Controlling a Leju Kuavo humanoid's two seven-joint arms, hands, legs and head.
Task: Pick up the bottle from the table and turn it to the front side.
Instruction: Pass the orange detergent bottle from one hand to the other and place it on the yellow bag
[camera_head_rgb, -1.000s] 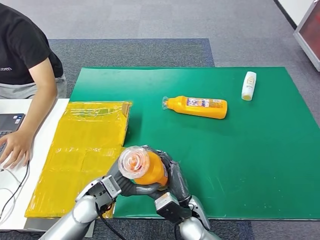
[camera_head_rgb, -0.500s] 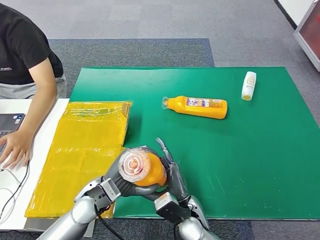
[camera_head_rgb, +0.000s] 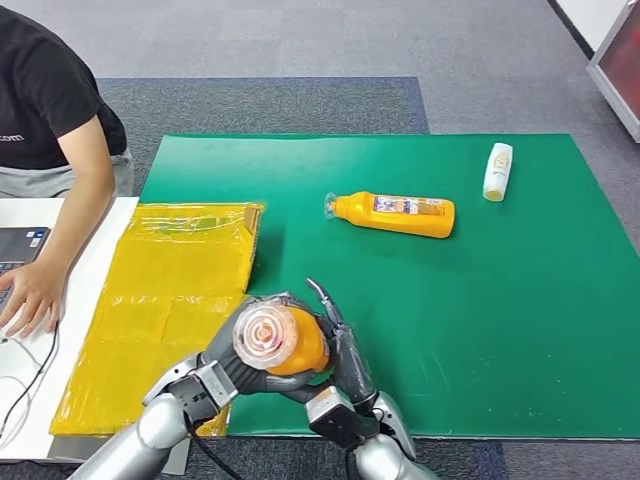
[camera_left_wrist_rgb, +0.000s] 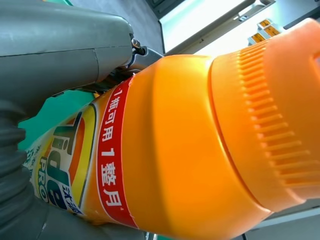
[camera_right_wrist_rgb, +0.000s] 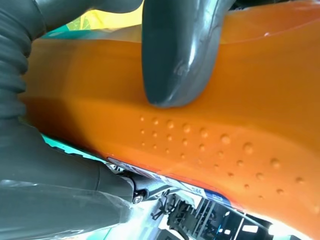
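Green mat (camera_head_rgb: 490, 330) — second bottle (camera_head_rgb: 392, 213), small white bottle (camera_head_rgb: 497, 171) beyond; left hand grasps orange bottle (camera_head_rgb: 290, 338), right hand open.

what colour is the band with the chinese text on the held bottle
Red with white characters, wrapped around the orange held bottle. It shows best in the left wrist view.

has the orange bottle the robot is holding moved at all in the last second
Yes, slightly. The held orange bottle has drifted down and toward the yellow bag; its cap sits a touch nearer the bag's edge than before, in the left hand.
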